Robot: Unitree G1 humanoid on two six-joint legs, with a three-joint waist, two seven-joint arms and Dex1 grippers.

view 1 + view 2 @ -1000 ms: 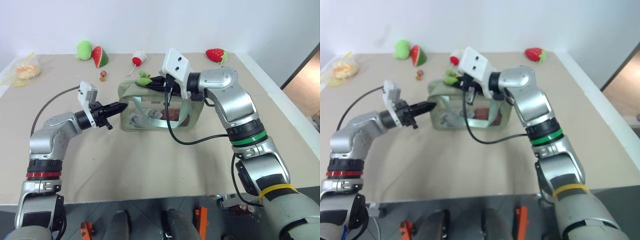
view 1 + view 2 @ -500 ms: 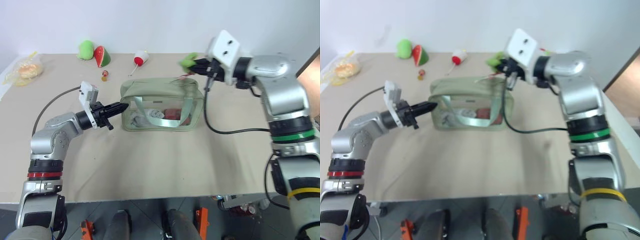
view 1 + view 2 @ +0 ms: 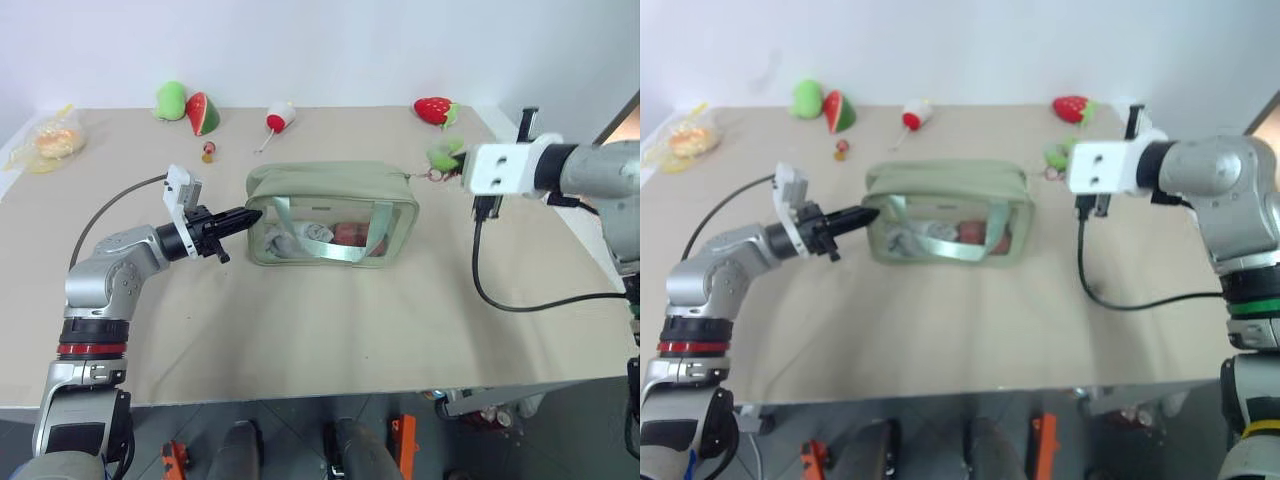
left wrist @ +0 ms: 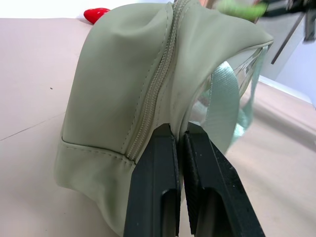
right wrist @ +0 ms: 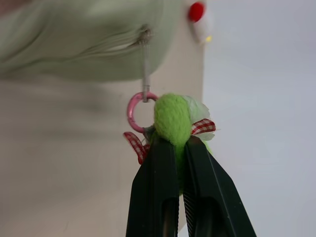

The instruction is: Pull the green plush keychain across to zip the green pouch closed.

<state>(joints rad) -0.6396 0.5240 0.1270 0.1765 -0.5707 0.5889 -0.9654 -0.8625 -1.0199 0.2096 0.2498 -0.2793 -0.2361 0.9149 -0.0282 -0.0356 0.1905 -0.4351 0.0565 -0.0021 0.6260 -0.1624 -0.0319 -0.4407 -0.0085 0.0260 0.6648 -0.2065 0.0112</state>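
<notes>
Pinching green plush keychain [image 5: 172, 118] in right hand [image 5: 179, 148], left hand [image 4: 178, 136] clamped on green pouch [image 3: 330, 190] end; overpull risks snapping cord.

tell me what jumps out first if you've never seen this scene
The green pouch sits mid-table with its top zipper run across. The left gripper is shut on the pouch's left end, and the right gripper off its right end is shut on the green keychain, clipped to the zipper pull by a pink ring. Plush fruit toys line the table's far edge.
</notes>
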